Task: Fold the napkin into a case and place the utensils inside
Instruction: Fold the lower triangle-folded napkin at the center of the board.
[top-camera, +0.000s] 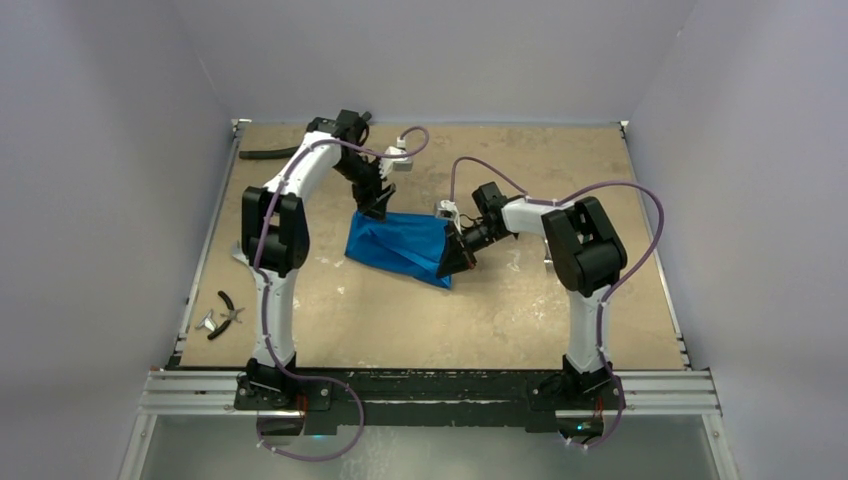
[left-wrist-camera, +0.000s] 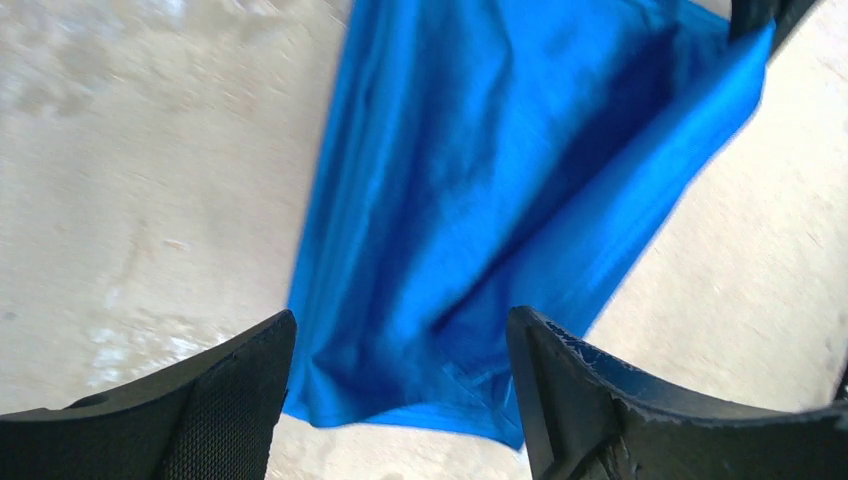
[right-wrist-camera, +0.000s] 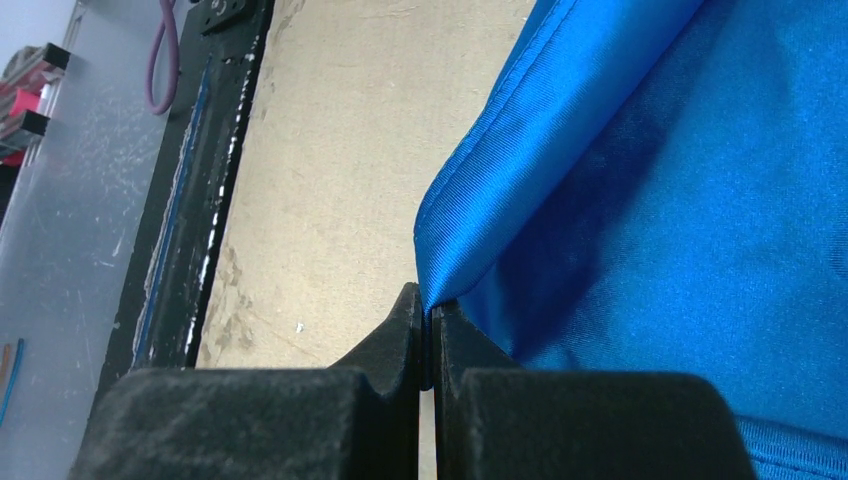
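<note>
The blue napkin (top-camera: 400, 248) lies loosely bunched at the table's middle and is partly lifted, not shaped as a case. My right gripper (top-camera: 455, 262) is shut on its right edge; the right wrist view shows the jaws (right-wrist-camera: 428, 310) pinching a hemmed fold of the napkin (right-wrist-camera: 650, 200). My left gripper (top-camera: 378, 208) hovers at the napkin's far left corner. In the left wrist view it (left-wrist-camera: 400, 345) is open, with the napkin's (left-wrist-camera: 500, 200) near edge between the spread fingers, untouched. The fork and spoon are out of view.
Black-handled pliers (top-camera: 229, 307) lie near the table's left edge, with a small silver piece (top-camera: 208, 322) beside them. A black hose (top-camera: 270, 155) lies at the far left corner. White walls enclose the table; a black rail (top-camera: 430, 385) runs along the near edge.
</note>
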